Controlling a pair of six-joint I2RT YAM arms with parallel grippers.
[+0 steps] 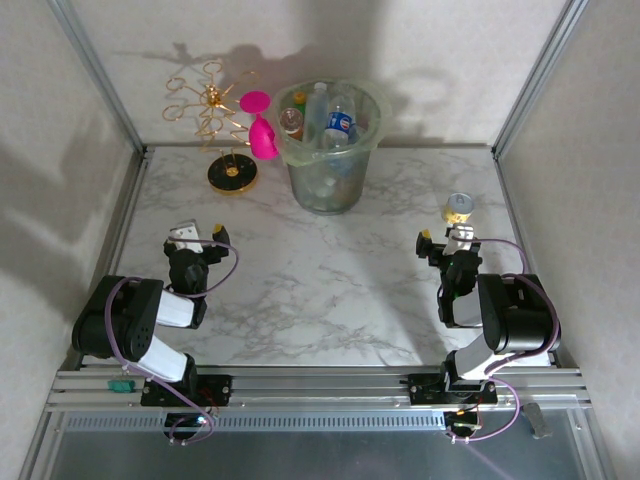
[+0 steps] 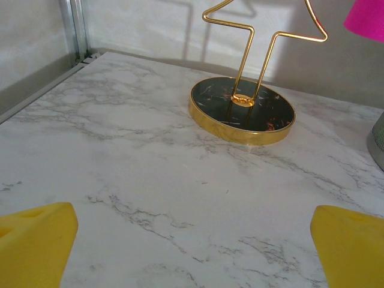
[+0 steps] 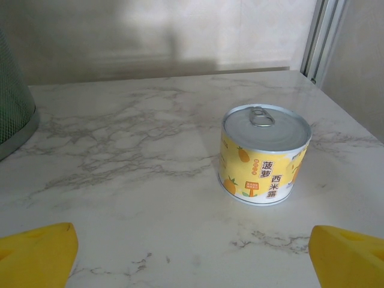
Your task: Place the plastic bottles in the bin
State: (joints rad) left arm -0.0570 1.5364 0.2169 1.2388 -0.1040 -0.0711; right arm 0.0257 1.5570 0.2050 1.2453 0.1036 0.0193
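The bin (image 1: 380,135), a translucent grey-green bucket, stands at the back middle of the marble table. Plastic bottles lie inside it: a clear one with a blue label (image 1: 340,122) and one with a brown label (image 1: 292,121) reach above the rim. My left gripper (image 1: 200,232) hovers low at the near left, open, with bare marble between its yellow pads (image 2: 36,240). My right gripper (image 1: 444,236) is at the near right, open and empty, its yellow pads (image 3: 351,255) wide apart. An edge of the bin shows in the left wrist view (image 2: 378,141) and in the right wrist view (image 3: 12,114).
A gold wire rack on a black round base (image 1: 232,175) (image 2: 242,111) stands left of the bin, with a pink goblet (image 1: 262,135) (image 2: 366,18) beside it. A small yellow-labelled metal can (image 1: 459,207) (image 3: 266,155) sits just ahead of the right gripper. Metal frame posts line both sides.
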